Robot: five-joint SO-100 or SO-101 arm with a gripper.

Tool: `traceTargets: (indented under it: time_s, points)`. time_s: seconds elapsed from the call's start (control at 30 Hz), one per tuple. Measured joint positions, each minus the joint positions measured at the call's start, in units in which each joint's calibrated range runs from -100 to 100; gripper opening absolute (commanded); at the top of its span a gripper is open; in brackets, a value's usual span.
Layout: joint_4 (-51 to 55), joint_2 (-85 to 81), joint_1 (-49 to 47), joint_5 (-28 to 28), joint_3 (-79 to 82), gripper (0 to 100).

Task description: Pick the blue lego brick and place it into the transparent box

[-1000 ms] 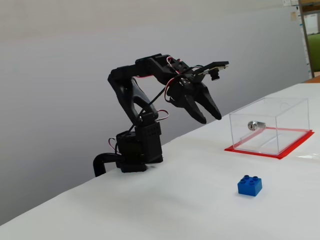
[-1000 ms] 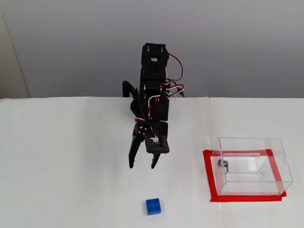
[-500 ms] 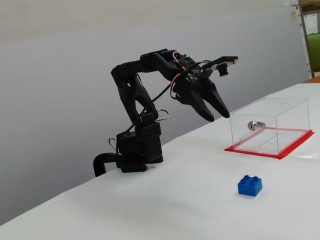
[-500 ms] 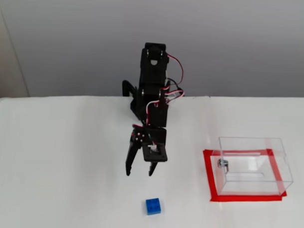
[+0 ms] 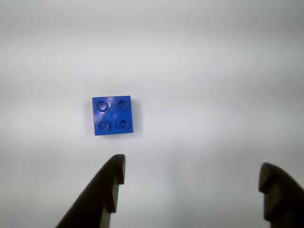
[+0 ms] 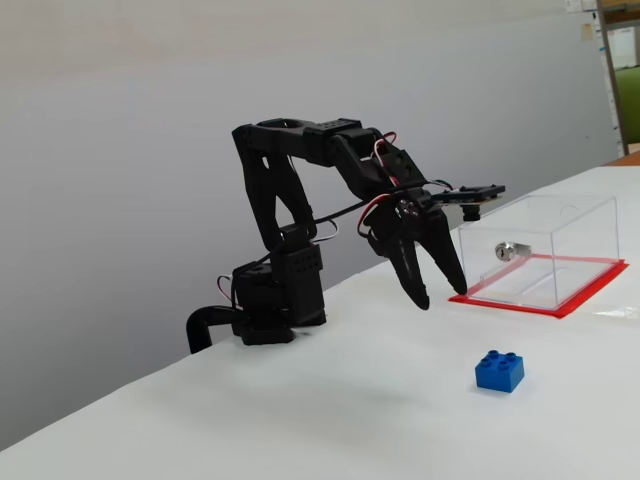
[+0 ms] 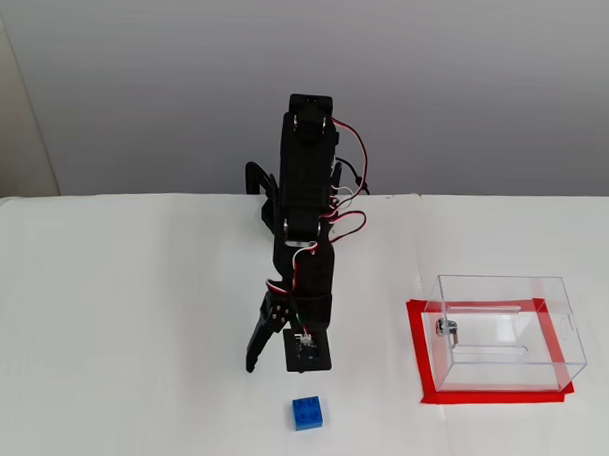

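One blue lego brick [image 5: 112, 116] on the table, just ahead of the gripper [image 5: 190, 173] (jaws spread wide, empty).

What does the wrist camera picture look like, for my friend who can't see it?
A small blue lego brick with four round studs lies alone on a plain white table, seen from straight above. The two dark fingertips of the open tool poke up from the bottom edge, spread wide, and the brick sits just beyond the left fingertip, not touched.

white table [image 6: 300, 420] | grey wall [image 7: 470, 84] | possibly shelving [image 6: 622, 70], far right
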Motion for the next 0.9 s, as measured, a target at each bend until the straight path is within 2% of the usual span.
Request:
traceTargets:
  time_s: [0.23, 0.5, 0.9]
  points:
    - [-0.6, 2.28, -2.35, -0.2, -0.09, 35]
    - [-6.26, 8.46, -4.81, -1.27, 0.0, 34]
    - [-9.17, 15.39, -4.06, -2.39, -2.03, 34]
